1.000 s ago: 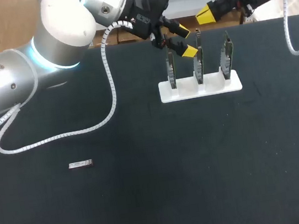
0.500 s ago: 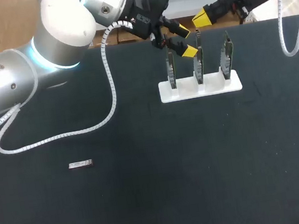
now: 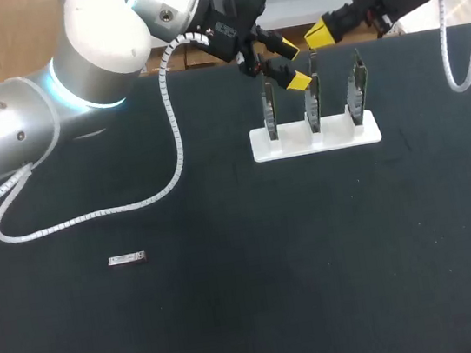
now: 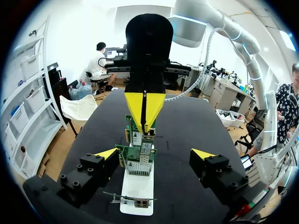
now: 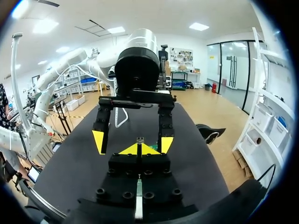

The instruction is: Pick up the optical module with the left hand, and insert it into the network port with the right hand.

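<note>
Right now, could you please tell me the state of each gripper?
Left gripper: open, empty.
Right gripper: shut, holding nothing visible.

I see a matte black table top (image 3: pixel 255 314); toward this table's far edge, right of its middle, a flat white plastic slotted stand (image 3: pixel 335 138) sits square.

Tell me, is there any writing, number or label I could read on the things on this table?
No text can be read.
optical module: too small to tell whether it carries a label.
circuit boards in the white stand: any markings are too blurred to read.
</note>
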Robot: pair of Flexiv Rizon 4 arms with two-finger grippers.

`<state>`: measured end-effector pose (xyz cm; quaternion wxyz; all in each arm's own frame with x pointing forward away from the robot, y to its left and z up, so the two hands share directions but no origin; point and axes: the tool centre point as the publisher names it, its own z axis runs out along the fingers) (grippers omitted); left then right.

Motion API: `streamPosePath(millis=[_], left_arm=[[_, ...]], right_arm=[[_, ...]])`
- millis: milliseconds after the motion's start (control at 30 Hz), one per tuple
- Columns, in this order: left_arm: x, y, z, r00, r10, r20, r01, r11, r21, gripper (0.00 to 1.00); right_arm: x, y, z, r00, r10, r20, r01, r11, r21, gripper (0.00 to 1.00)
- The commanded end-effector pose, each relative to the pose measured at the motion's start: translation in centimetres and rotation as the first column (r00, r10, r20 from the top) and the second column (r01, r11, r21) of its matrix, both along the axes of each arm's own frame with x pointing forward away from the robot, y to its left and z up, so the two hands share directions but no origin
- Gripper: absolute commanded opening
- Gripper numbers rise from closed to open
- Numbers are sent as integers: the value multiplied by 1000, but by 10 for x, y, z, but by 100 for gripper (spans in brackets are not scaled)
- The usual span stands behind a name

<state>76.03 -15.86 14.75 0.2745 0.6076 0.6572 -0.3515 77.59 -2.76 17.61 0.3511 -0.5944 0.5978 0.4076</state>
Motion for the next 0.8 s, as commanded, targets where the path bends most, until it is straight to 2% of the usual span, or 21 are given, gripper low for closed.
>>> streamPosePath(millis=[33, 800], left_arm=[[2, -1, 0, 1000, -4, -2, 4, 1000, 3, 100], [2, -1, 0, 1000, -4, -2, 4, 1000, 3, 100]], right_arm=[[2, 3, -4, 1000, 8, -6, -8, 1000, -12, 0], [3, 0, -26, 998, 21, -52, -23, 999, -41, 0]])
